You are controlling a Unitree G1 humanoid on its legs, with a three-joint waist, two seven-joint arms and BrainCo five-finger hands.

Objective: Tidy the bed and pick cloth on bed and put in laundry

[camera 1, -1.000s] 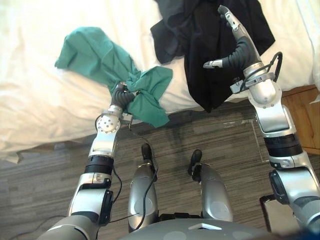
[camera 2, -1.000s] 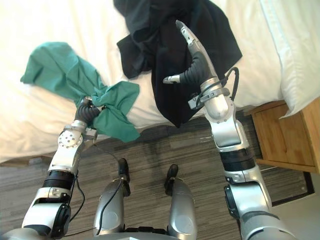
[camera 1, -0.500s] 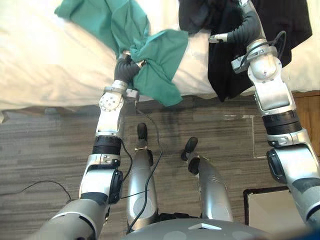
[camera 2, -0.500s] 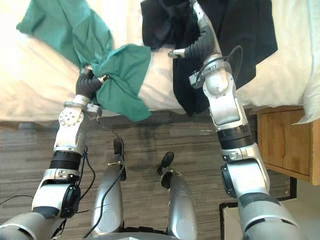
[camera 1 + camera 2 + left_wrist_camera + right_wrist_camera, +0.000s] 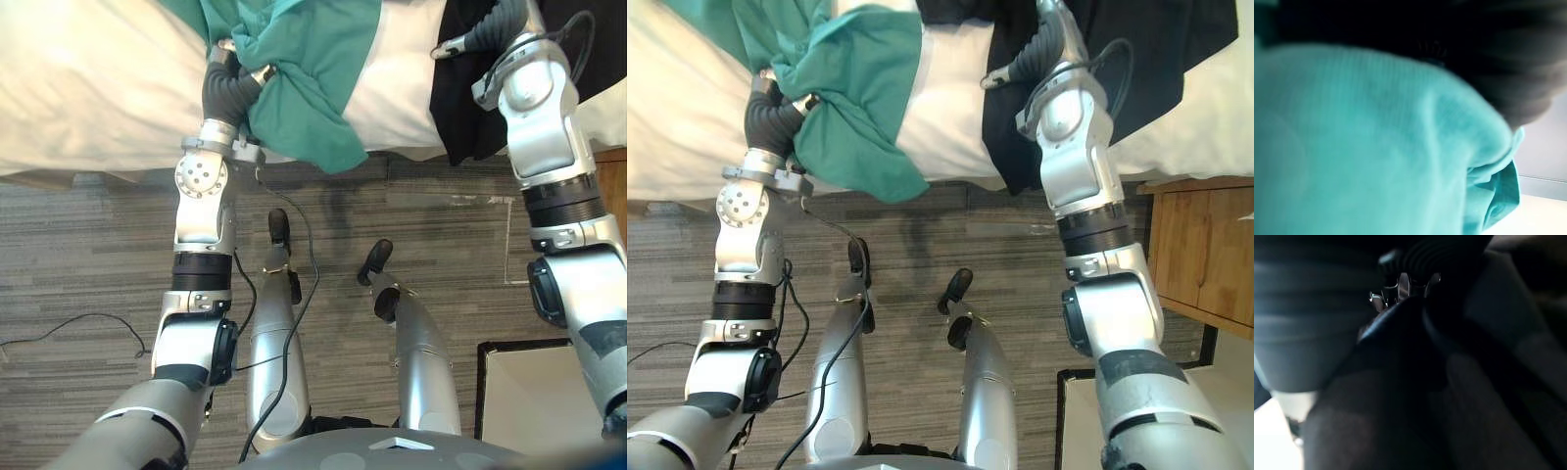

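A green cloth (image 5: 313, 78) lies on the white bed (image 5: 98, 88) and hangs over its near edge. My left hand (image 5: 230, 83) is shut on a bunch of it at that edge. The left wrist view has the green cloth (image 5: 1376, 156) pressed right up against it. A black cloth (image 5: 1176, 59) lies further right on the bed, one corner drooping towards the floor. My right hand (image 5: 1038, 49) rests on it with the thumb stuck out sideways and the fingers running straight up. In the right wrist view, black cloth (image 5: 1459, 396) lies against the hand.
A wooden nightstand (image 5: 1205, 245) stands right of the bed. A white box with a dark rim (image 5: 539, 401) sits on the grey plank floor (image 5: 88, 255) at the lower right.
The whole picture has shifted down towards the floor, so the bed now sits at the top edge. My left hand still holds the green cloth and my right hand has come down to the black cloth.
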